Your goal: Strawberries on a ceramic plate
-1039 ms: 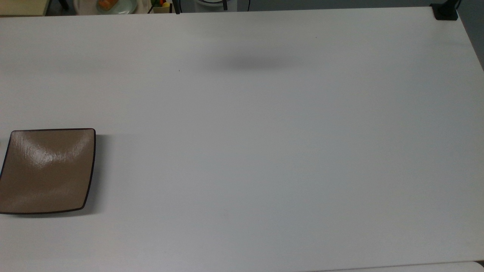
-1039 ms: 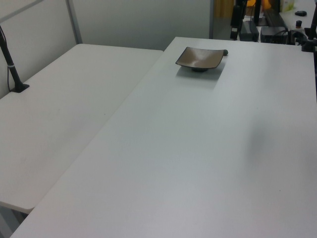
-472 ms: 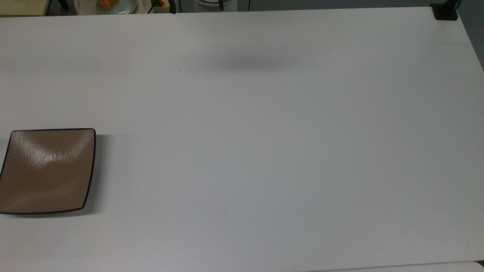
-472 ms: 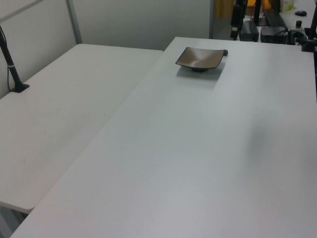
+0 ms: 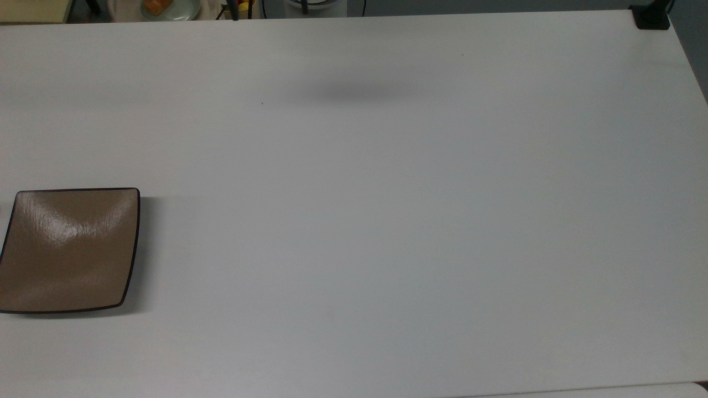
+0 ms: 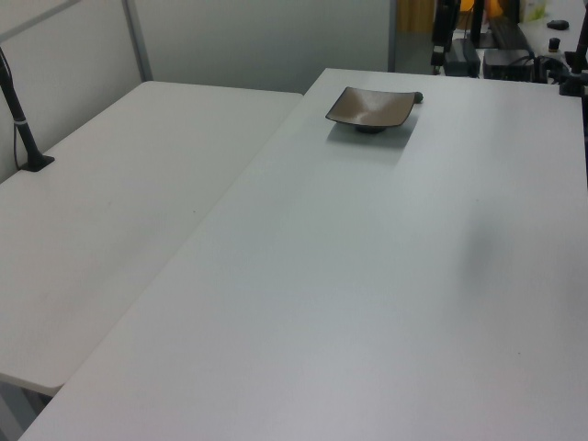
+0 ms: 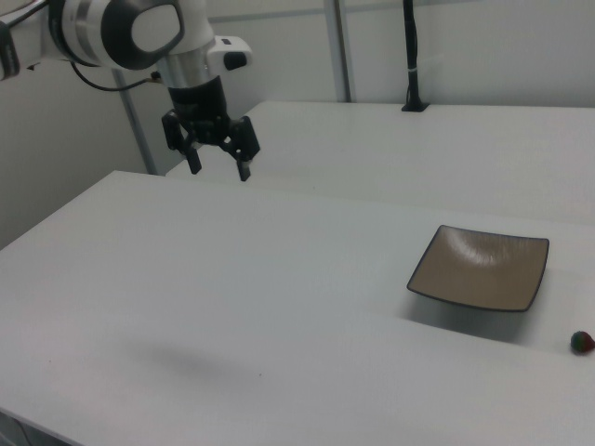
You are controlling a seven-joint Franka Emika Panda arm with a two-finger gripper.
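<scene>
On table (image 7: 232, 307): plate (image 7: 481, 268) empty, strawberry (image 7: 582, 342) lying just beside it, toward right view's right edge. Gripper (image 7: 219, 156) high, well apart, jaws open, empty. We judge nothing done; approach, pick, place all left.

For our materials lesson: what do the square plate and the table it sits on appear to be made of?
The plate looks like glazed ceramic: glossy tan-brown with bright highlights and a thin dark rim. The table seems to be matte white laminate or plastic, flat and even with only soft shadows; which of the two, the look leaves open.
</scene>
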